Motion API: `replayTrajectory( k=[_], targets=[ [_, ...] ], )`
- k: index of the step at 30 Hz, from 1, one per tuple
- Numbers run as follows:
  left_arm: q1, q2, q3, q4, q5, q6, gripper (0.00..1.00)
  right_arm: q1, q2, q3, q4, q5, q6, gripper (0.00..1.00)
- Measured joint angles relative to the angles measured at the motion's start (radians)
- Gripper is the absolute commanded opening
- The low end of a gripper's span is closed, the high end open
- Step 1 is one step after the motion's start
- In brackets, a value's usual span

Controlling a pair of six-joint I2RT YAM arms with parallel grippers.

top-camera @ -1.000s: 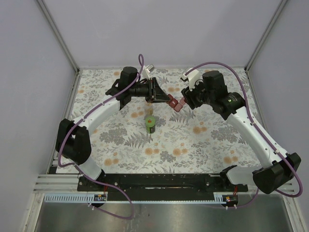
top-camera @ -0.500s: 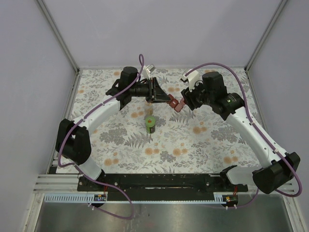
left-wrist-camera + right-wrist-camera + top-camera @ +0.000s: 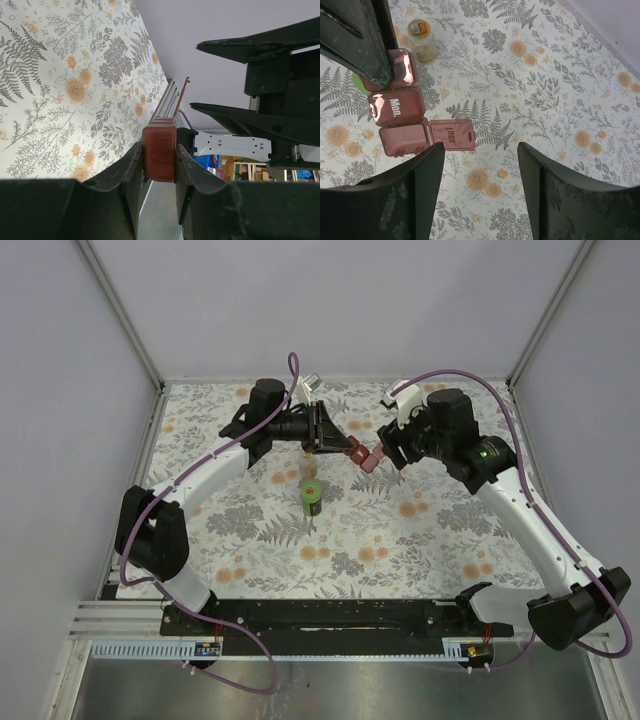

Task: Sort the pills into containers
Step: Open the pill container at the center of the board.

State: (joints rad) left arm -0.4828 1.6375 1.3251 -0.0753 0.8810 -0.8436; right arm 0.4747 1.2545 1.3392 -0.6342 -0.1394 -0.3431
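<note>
The left arm (image 3: 200,480) is reaching across the flowered cloth (image 3: 400,540) toward the middle of the far side. The left gripper (image 3: 343,443) is clamping one end of the dark-red pill box (image 3: 357,450). In the left wrist view its two fingers (image 3: 134,162) are pressing on either side of the box's narrow end (image 3: 159,152), with no gap showing. The box is hanging well above the cloth.

Just in front of that gripper, toward the arm bases, the pale bottle (image 3: 309,473) is standing upright with its orange top showing. The green bottle (image 3: 312,497) is standing just beside it, nearer still to the bases. Neither bottle is touching the box.

In the right wrist view the box (image 3: 395,107) is showing three compartments in a row. The closed lid (image 3: 396,106) in the middle is reading "Mon." The open lid (image 3: 452,135) at the near end is lying flat beside its compartment. The pale bottle (image 3: 421,37) is standing beyond the box.

The right gripper (image 3: 383,448) is hanging just beside the box's other end. Its fingers (image 3: 427,170) are standing apart with only cloth showing between them, gripping nothing. The right arm (image 3: 530,520) is stretching back to its base.
</note>
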Motion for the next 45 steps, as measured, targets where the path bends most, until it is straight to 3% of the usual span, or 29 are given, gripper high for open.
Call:
replayTrajectory(
  k=[10,29,37,45],
  targets=[
    [0.0,0.021,-0.002,0.007,-0.001,0.001,0.0,0.0,-0.06,0.026,-0.024,-0.021,0.039,0.77],
    [0.0,0.065,-0.166,0.448,-0.001,-0.277,0.0,-0.001,-0.027,0.042,-0.045,-0.086,0.042,0.79],
    [0.0,0.066,-0.166,0.386,-0.033,-0.239,0.0,0.051,-0.013,0.05,-0.074,-0.079,-0.021,0.77],
    [0.0,0.066,-0.164,0.337,-0.048,-0.208,0.0,0.101,0.102,0.14,-0.12,-0.06,-0.082,0.75]
  ],
)
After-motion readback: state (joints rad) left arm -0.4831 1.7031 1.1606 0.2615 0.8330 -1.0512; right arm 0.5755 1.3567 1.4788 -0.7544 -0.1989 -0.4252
